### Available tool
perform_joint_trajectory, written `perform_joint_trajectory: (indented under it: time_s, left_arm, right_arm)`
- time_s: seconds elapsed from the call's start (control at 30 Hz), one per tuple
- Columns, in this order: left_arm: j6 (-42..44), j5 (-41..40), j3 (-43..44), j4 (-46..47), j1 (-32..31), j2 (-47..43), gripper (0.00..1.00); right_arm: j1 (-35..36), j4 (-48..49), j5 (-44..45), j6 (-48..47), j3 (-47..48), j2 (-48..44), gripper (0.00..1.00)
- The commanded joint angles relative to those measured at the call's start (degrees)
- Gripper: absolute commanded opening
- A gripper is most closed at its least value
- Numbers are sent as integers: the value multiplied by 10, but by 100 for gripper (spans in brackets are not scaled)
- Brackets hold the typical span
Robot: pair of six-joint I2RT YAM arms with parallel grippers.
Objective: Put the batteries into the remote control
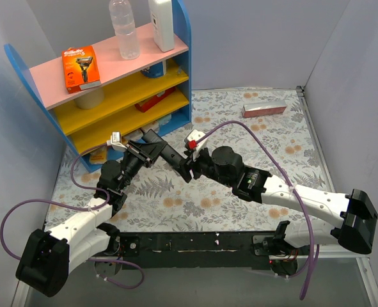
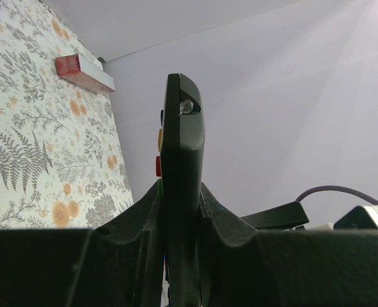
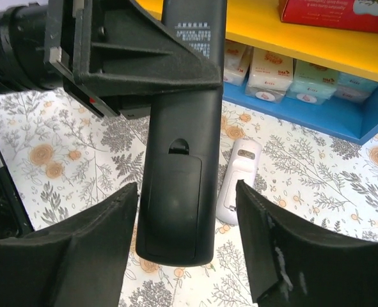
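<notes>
Floral tabletop (image 1: 272, 134), left end effector (image 2: 182, 214) clamping remote control (image 2: 182, 141), right end effector (image 3: 185, 192) released, seemingly flanking it

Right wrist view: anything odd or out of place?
Nothing damaged or spilled. The black remote, held in the left gripper, has its battery cover on. A white remote lies loose on the table behind it.

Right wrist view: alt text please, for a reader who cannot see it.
A black remote, clamped higher up by the left gripper, hangs with its back to the camera and its battery cover in place, between the open fingers of the right gripper. Behind it a white remote lies on the floral table cover, below a yellow and blue shelf.
</notes>
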Motion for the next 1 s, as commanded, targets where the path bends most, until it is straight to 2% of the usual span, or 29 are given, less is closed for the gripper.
perform_joint_trajectory:
  time_s: [0.0, 0.2, 0.33, 0.5, 0.53, 0.63, 0.77, 0.97]
  left_arm:
    - [-91, 7, 16, 42, 1, 2, 0]
    - [-75, 18, 2, 62, 1, 12, 0]
    - [-54, 33, -12, 97, 1, 20, 0]
    - [-37, 61, -19, 172, 0, 46, 0]
    - [-36, 73, -17, 195, 0, 49, 0]
    - [-30, 90, -8, 237, 1, 68, 0]
    - [-23, 109, 5, 262, 1, 82, 0]
    - [-24, 123, 18, 301, 0, 100, 0]
  right_arm:
    - [0, -5, 4, 0, 8, 1, 74]
    - [-12, -24, -5, 24, 33, -8, 89]
    - [-45, -58, -65, 73, 60, -18, 96]
    - [-138, -68, -225, 172, 73, -22, 96]
    - [-150, -66, -275, 185, 73, -20, 96]
    - [-187, -54, -354, 231, 74, -7, 97]
    - [-204, -46, -421, 263, 82, 16, 96]
    - [-214, -19, -470, 299, 75, 43, 87]
